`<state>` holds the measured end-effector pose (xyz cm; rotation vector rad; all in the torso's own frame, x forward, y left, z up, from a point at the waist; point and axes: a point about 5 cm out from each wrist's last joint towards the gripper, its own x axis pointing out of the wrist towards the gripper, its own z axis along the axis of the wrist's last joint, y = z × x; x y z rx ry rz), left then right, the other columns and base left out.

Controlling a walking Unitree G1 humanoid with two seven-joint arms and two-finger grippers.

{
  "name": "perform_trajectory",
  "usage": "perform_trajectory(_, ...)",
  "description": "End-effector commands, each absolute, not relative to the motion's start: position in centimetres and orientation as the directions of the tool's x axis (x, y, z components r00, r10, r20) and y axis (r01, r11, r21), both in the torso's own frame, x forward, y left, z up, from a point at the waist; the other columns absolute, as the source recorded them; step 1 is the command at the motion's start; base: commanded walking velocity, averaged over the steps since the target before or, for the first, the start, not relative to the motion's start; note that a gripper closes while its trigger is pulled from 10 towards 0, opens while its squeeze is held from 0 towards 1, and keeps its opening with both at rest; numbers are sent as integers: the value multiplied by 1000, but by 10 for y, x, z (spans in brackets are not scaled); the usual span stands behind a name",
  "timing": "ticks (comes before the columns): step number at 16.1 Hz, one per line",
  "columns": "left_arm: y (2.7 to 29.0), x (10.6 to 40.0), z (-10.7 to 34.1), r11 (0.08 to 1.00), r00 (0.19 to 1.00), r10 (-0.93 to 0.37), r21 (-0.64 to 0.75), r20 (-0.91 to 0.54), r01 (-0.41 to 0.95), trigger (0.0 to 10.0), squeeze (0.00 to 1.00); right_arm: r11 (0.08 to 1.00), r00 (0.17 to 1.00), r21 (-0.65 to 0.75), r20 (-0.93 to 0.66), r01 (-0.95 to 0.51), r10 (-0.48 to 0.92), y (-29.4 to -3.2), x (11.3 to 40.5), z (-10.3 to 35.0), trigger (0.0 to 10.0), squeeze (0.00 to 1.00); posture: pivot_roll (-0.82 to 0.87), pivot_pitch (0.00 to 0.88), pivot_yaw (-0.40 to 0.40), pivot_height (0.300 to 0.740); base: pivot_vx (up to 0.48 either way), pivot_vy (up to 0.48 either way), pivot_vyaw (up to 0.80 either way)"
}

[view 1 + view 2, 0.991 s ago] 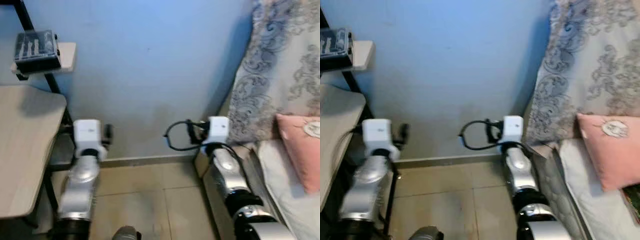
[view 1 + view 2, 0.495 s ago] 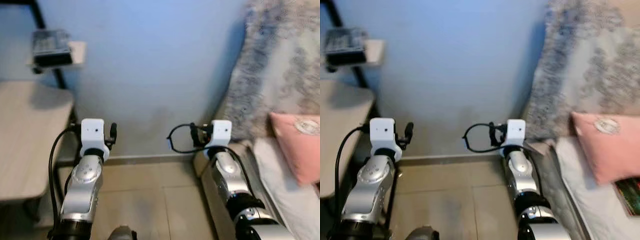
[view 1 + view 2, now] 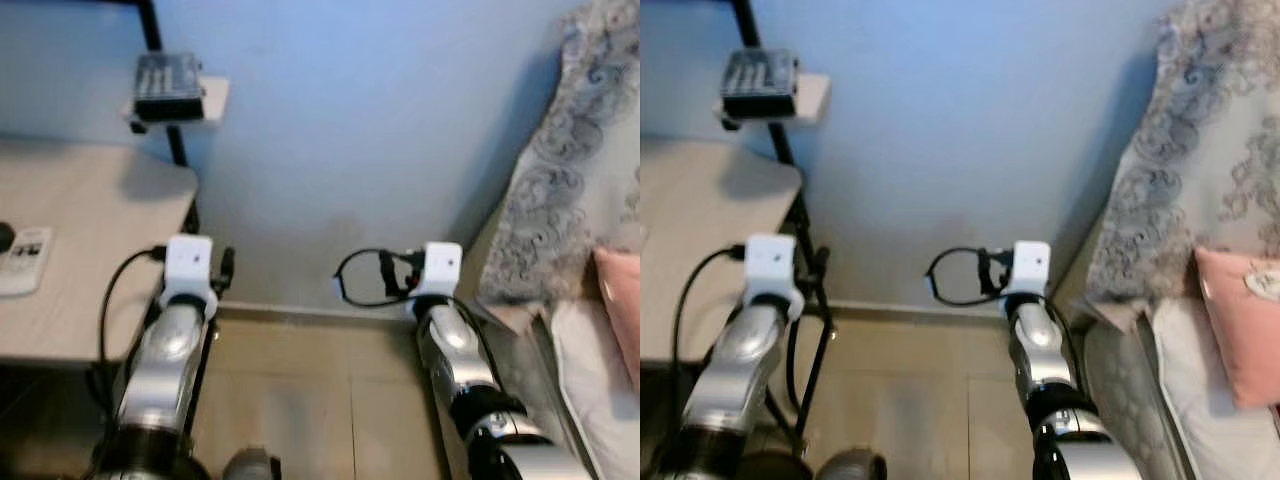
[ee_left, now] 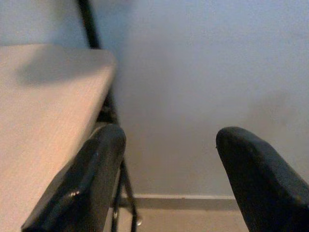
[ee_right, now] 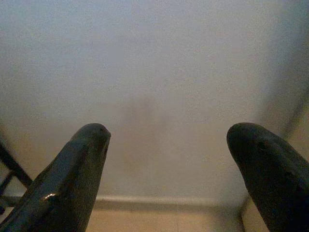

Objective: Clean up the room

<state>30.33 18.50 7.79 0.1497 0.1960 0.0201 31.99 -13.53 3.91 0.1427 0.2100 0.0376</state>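
Facing a pale blue wall (image 3: 330,120) that takes up the middle and top of both eye views, the robot holds its two silver arms forward and low over a beige tiled floor (image 3: 310,390). A light baseboard (image 3: 300,312) runs where wall meets floor.

The left gripper (image 4: 169,179) points at the wall just beside the desk's corner; in the left wrist view its two black fingers (image 4: 84,183) stand spread wide with nothing between them, and the desk's edge and a black frame leg lie just behind the one nearer the desk. The right gripper (image 5: 166,179) aims at bare wall and baseboard lower centre, fingers (image 5: 72,179) likewise spread apart and empty. A black cable (image 3: 352,280) loops off the right wrist.

At the left of the frame a light wooden desk (image 3: 90,250) on a black metal frame juts toward the left arm, its corner near that wrist. On it, at the far left edge, lies a white remote control (image 3: 22,262) with a dark round item, too cut off to identify, just above it. In the upper left a small white shelf (image 3: 205,100) on a black upright post carries a dark box-like object (image 3: 165,75); its details are blurred.

On the right edge hangs a grey patterned blanket (image 3: 1230,150) over a bed (image 3: 1130,390), with a pink pillow (image 3: 1240,320) lying on the mattress at lower right, close alongside the right arm.
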Motion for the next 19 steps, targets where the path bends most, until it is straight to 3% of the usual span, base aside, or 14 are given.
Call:
perform_trajectory(1, 184, 306, 62, 992, 967, 14, 127, -254, 19, 10000, 0, 984, 957, 171, -290, 49, 3, -144, 315, 27, 10000, 0, 133, 0, -46, 714, 0, 0, 0)
perform_trajectory(4, 180, 308, 20, 997, 890, -74, -14, -449, 76, 10000, 0, 995, 908, 88, -420, 51, -9, -147, 303, 6, 10000, 0, 128, 0, -41, 714, 0, 0, 0)
perform_trajectory(7, 164, 300, 2, 981, 817, -175, -27, -549, 192, 10000, 0, 985, 817, 132, -576, 107, -11, -143, 288, -16, 10000, 0, 104, 0, -36, 714, 0, 0, 0)
perform_trajectory(8, 161, 288, -14, 981, 749, -173, -43, -640, 189, 10000, 0, 975, 753, 162, -659, 150, -6, -140, 276, -28, 10000, 0, 89, 0, -31, 714, 0, 0, 0)
perform_trajectory(11, 175, 243, -53, 993, 572, -31, -90, -820, -75, 10000, 0, 953, 560, 219, -826, 211, 66, -128, 238, -59, 10000, 0, 60, 0, -27, 714, 0, 0, 0)
perform_trajectory(13, 169, 220, -68, 993, 483, -67, -107, -873, -54, 10000, 0, 964, 494, 160, -869, 213, 34, -135, 220, -70, 10000, 0, 59, 0, -28, 714, 0, 0, 0)
perform_trajectory(15, 164, 220, -68, 994, 487, -92, -106, -868, -1, 10000, 0, 970, 481, 143, -876, 194, 33, -137, 215, -72, 10000, 0, 59, 0, -29, 714, 0, 0, 0)
perform_trajectory(16, 157, 227, -64, 990, 525, -130, -85, -841, 110, 10000, 0, 975, 468, 128, -883, 182, 29, -138, 212, -75, 10000, 0, 56, 0, -33, 714, 0, 0, 0)
perform_trajectory(19, 150, 237, -57, 982, 570, -167, -82, -804, 172, 10000, 0, 982, 464, 113, -886, 151, 30, -137, 208, -76, 10000, 0, 45, 0, -30, 714, 0, 0, 0)
